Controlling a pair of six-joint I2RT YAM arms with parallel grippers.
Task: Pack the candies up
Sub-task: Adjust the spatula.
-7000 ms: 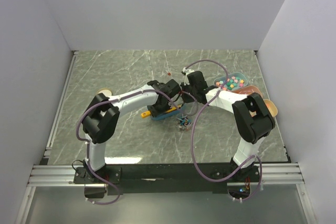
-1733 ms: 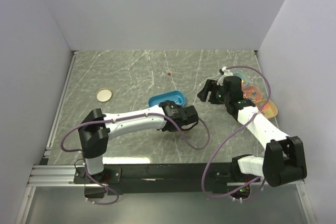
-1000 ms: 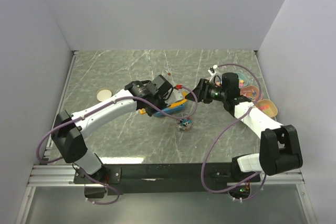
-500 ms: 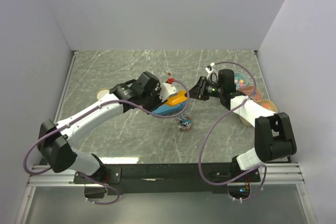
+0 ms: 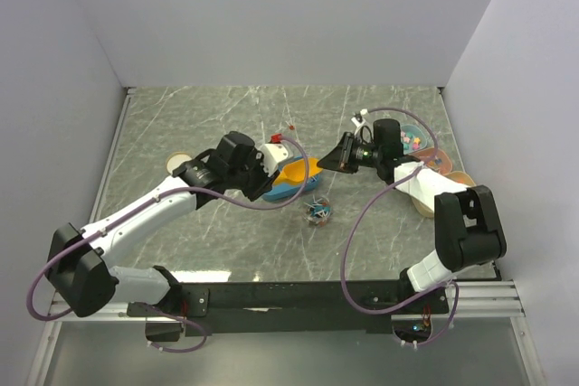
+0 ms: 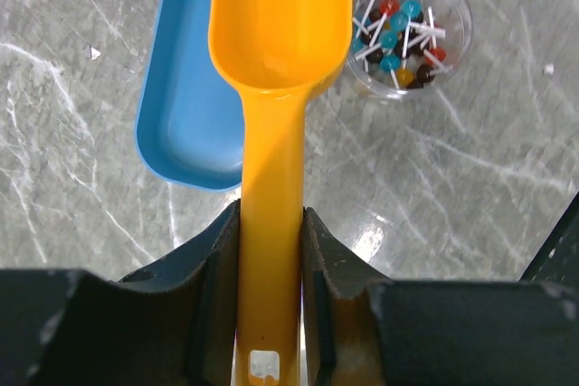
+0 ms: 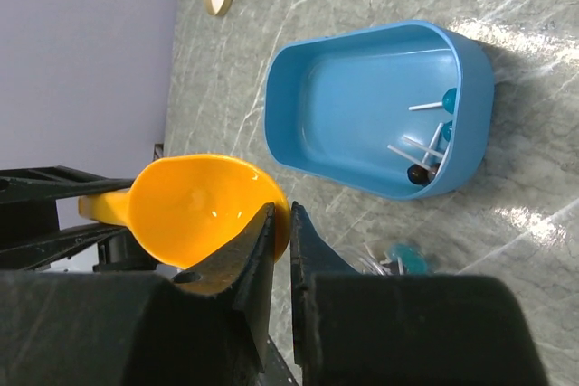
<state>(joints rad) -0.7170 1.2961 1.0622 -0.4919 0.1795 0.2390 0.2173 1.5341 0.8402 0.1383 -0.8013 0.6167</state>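
Observation:
My left gripper (image 6: 271,219) is shut on the handle of an orange scoop (image 6: 280,15). It holds the empty scoop (image 5: 300,170) above the blue tray (image 5: 291,191). The candies (image 6: 409,35), blue, dark and red on white sticks, fill a small clear cup (image 5: 317,212) beside the tray (image 6: 194,106). A few candies (image 7: 432,146) lie at one end of the tray (image 7: 353,106). My right gripper (image 7: 281,214) is shut to a thin slit, its tips at the scoop's rim (image 7: 199,210). I cannot tell whether they touch. It also shows in the top view (image 5: 330,163).
A gold lid (image 5: 179,163) lies at the left. At the right stand a tub of pastel sweets (image 5: 412,139) and a tub of orange-red sweets (image 5: 436,161). A small red bit (image 5: 291,127) lies behind the tray. Walls close in three sides.
My left arm has swung its elbow out to the left and levelled the scoop above the tray. My right gripper has risen and turned by the scoop's bowl.

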